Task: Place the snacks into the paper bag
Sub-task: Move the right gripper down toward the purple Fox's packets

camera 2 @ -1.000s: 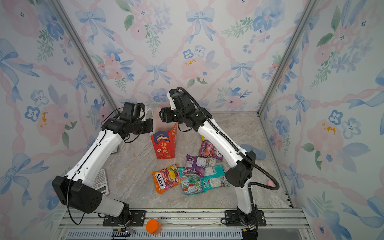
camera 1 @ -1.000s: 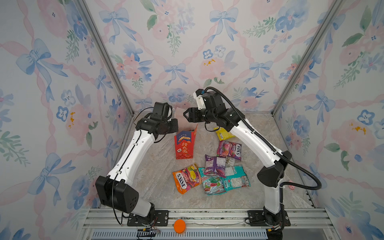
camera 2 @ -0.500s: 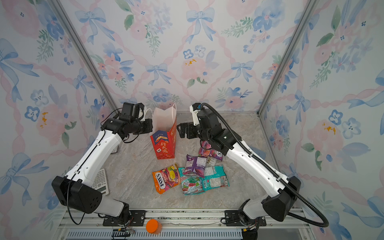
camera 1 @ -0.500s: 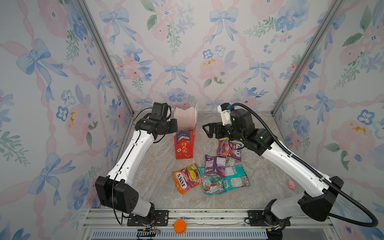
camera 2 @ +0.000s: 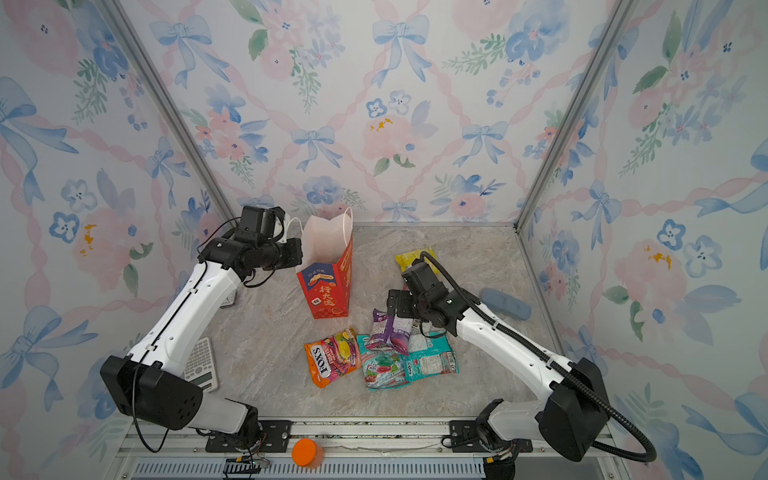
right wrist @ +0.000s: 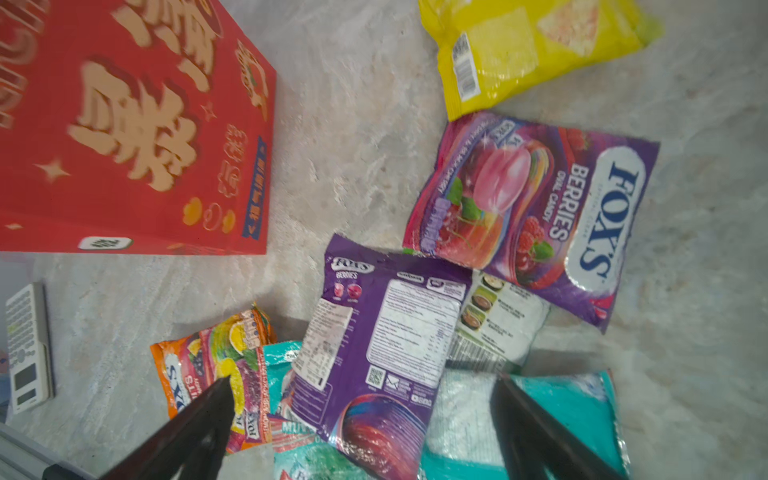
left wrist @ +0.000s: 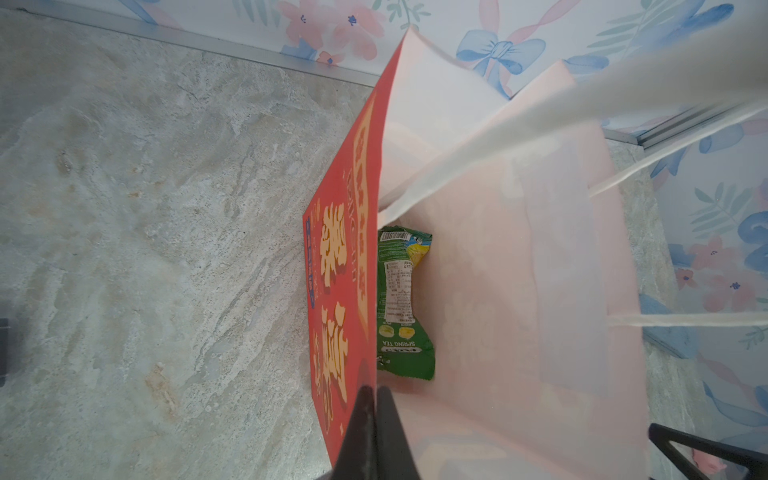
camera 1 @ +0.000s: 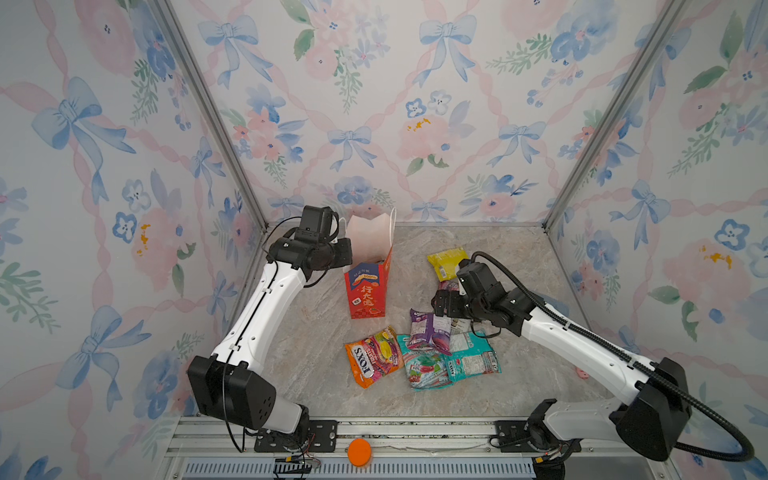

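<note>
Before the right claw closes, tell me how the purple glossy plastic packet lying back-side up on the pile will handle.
Likely floppy: the purple glossy plastic packet is thin, creased film, so it should sag from a pinch. Its shiny surface looks slippery. It overlaps the teal plastic packet, so lifting may drag that along.

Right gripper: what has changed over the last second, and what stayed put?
The right gripper swung from above the mouth of the paper bag back down over the purple packet, jaws open, empty. The left gripper stays shut on the bag's rim; bag and loose packets unmoved.
</note>
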Controlling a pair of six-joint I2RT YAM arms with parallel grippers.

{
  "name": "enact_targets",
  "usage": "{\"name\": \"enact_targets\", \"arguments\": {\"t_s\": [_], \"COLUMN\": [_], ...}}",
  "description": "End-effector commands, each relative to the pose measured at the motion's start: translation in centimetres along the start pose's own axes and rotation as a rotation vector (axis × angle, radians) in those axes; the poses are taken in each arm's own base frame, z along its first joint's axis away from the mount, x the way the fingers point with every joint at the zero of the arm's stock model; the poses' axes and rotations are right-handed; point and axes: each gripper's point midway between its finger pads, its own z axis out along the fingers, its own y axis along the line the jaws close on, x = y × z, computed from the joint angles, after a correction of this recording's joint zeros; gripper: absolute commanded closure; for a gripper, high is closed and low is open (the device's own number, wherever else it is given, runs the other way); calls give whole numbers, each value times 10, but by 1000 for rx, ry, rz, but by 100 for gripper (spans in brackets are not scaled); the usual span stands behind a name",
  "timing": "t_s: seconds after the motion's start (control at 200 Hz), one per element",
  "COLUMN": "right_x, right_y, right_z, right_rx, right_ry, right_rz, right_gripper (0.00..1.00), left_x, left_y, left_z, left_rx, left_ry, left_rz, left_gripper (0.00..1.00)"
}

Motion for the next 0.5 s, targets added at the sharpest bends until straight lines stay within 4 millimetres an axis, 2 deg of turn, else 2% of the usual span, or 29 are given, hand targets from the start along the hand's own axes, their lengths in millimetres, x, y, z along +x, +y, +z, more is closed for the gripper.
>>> {"name": "enact_targets", "arguments": {"t_s": [0.0,0.21,0.495], "right_x": [23,50,69], "right_y": [-10,-22,-27], "right_z": [8,33,58], "right_rx": [-11,-21,-35], "right_ry": [77,157,234], "right_rz": [106,175,239], "right_gripper": [2,14,21], "left_x": [-1,-1,0], "left_y": [-1,-1,-1], "left_z": [-7,-6,-5], "left_rx": [17,19,21], "left_ry": [-16,-14,-12], "left_rz": [-12,-14,-17], "left_gripper": [100,100,100]}}
